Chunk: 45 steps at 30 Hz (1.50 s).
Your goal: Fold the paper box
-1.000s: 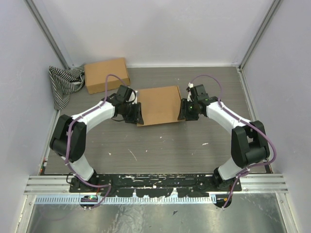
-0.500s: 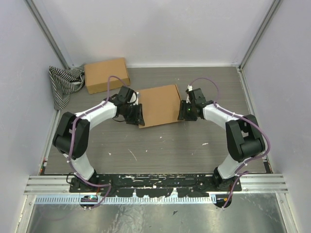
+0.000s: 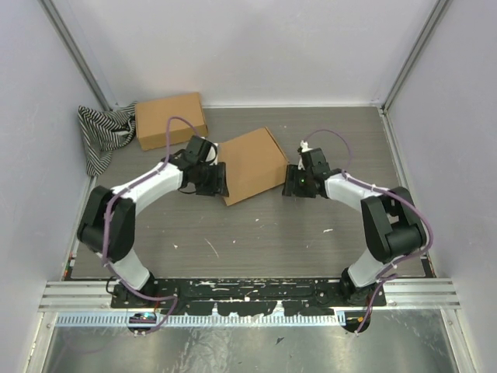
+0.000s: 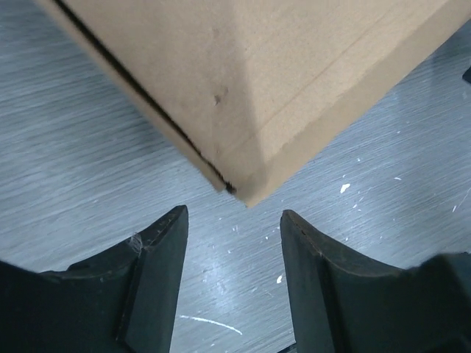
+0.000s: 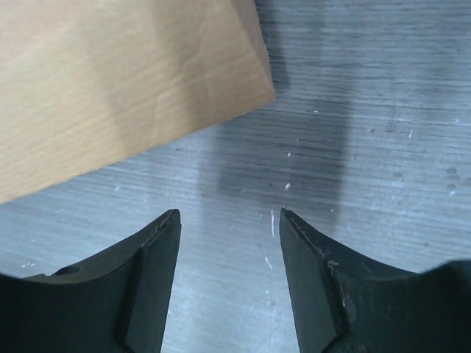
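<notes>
Plain brown cardboard paper box point(image 3: 251, 165) lies closed and skewed; folding looks finished. 2 spread, empty pincers, left gripper point(image 4: 232, 220) and right gripper point(image 5: 229, 220), flank its corners without touching.

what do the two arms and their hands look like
The left arm and right arm have white links, black joints and a purple cable looped along each. The left hand and right hand have matte black, wedge-shaped fingers.

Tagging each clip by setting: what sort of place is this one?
Probably a lab test cell: plain white walls enclose a scuffed grey table, with a left arm and right arm bolted to a rail at its near edge.
</notes>
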{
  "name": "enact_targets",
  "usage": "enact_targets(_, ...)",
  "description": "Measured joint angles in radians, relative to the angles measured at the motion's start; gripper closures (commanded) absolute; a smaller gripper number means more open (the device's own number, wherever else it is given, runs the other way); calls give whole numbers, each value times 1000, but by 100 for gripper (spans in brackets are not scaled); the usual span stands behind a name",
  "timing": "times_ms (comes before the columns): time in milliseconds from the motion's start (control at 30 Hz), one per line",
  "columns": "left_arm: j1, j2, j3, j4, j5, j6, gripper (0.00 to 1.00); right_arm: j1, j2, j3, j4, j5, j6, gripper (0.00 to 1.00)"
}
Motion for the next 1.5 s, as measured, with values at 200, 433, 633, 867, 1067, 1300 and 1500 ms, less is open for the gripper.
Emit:
enact_targets(200, 0, -169, 1, -37, -104, -5, 38, 18, -151, -10, -7, -32, -17, 77)
enact_targets(433, 0, -112, 110, 81, -188, -6, 43, 196, -96, 4, 106, -68, -18, 99)
enact_targets(633, 0, 197, 366, 160, -206, 9, 44, 377, 98, 92, 133, -2, -23, 99)
enact_targets(867, 1, 353, 478, 155, -206, 16, 44, 432, 156, 126, 203, 56, -13, 99)
enact_targets(1067, 6, 400, 513, 166, -165, 24, 50, 438, 220, 128, 315, 94, 10, 99)
enact_targets(1300, 12, 411, 488, 243, -97, 13, 55, 446, 301, 129, 501, 134, 53, 99)
enact_targets(1500, 11, 410, 424, 361, -35, -16, 60, 452, 353, 102, 700, 174, 100, 94)
